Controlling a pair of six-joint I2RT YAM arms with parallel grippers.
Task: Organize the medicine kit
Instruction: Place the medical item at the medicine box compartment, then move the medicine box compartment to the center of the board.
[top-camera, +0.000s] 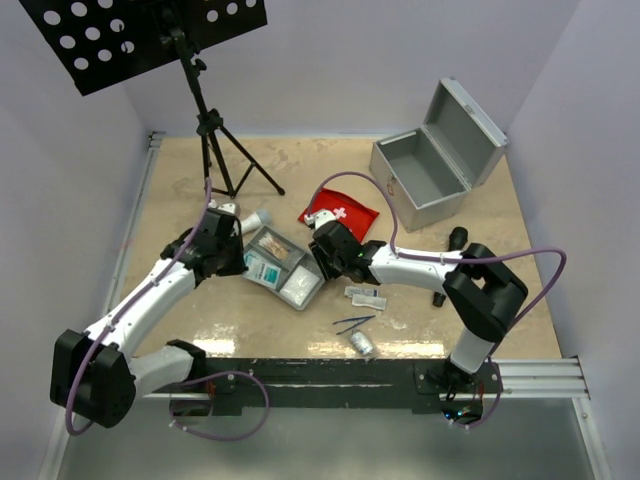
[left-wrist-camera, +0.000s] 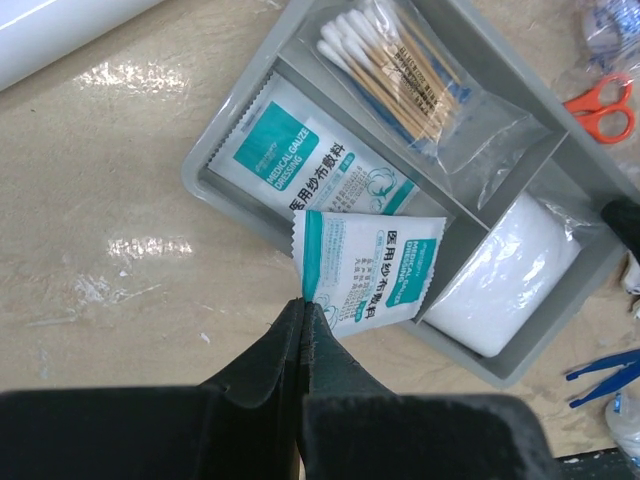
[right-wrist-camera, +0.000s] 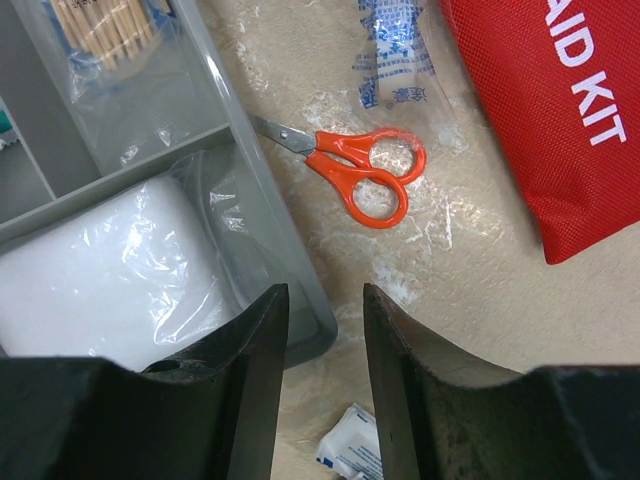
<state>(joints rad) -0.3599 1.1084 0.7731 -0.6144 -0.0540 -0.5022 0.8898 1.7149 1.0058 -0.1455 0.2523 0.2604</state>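
Observation:
The medicine kit's silver case (top-camera: 430, 165) stands open at the back right, with the red pouch (top-camera: 340, 212) (right-wrist-camera: 560, 110) lying in front of it. The grey divided tray (top-camera: 283, 265) (left-wrist-camera: 200, 175) (right-wrist-camera: 270, 210) holds a cotton swab bag (left-wrist-camera: 400, 65), a gauze packet (left-wrist-camera: 315, 165) and a white wrapped pad (left-wrist-camera: 510, 275) (right-wrist-camera: 110, 270). My left gripper (left-wrist-camera: 303, 305) (top-camera: 235, 255) is shut on the corner of a second teal gauze packet (left-wrist-camera: 368, 268), which overlaps the tray's near rim. My right gripper (right-wrist-camera: 325, 300) (top-camera: 322, 262) hangs open over the tray's corner, holding nothing.
Orange scissors (right-wrist-camera: 360, 170) (left-wrist-camera: 600, 105) lie between tray and pouch, beside plaster packets (right-wrist-camera: 395, 55). A small packet (right-wrist-camera: 350, 455), blue tweezers (top-camera: 355, 323) and a small roll (top-camera: 362, 343) sit near the front. The black tripod stand (top-camera: 215, 130) rises at the back left.

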